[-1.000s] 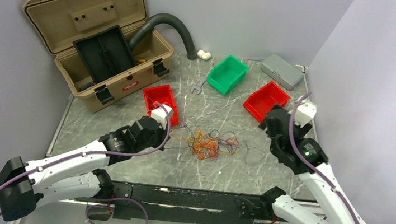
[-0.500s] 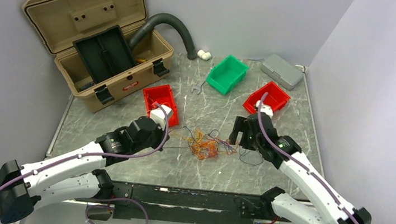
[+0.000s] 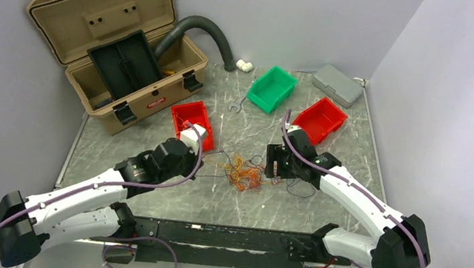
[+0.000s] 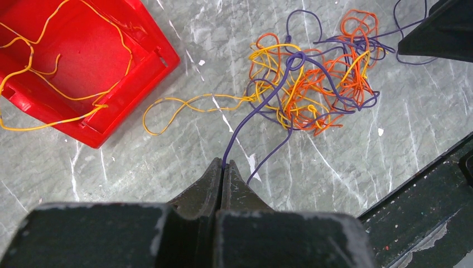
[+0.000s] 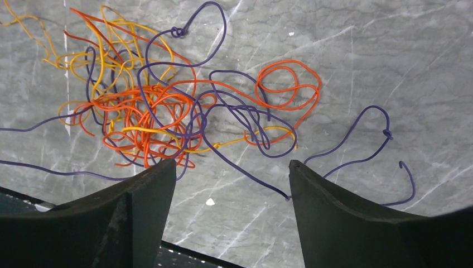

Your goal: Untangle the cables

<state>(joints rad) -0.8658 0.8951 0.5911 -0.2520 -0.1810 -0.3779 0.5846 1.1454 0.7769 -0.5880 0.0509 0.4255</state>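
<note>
The marble bench (image 3: 357,121) carries an open tan toolbox (image 3: 116,46) at its far corner, well beyond the left end effector (image 4: 223,167). Past the right end effector (image 5: 230,167) stand a green bin (image 3: 272,89), a red bin (image 3: 320,120) and a grey case (image 3: 337,85). A second red bin (image 4: 83,33) lies just ahead of the left end effector, on its outer side, with yellow wire trailing across it and out onto the bench.

The cables (image 5: 150,111), a loose knot of orange, yellow and purple wire, lie flat on the bench between the two end effectors. They sit a little ahead of the left one's tips and just in front of the right one, more before one finger than before the gap.

The left end effector is closed, pinching a purple strand (image 4: 251,117) that runs from its tips straight up into the knot. The right end effector hangs over the bench with its jaws spread wide and gripping nothing; loose purple loops lie ahead of its gap
</note>
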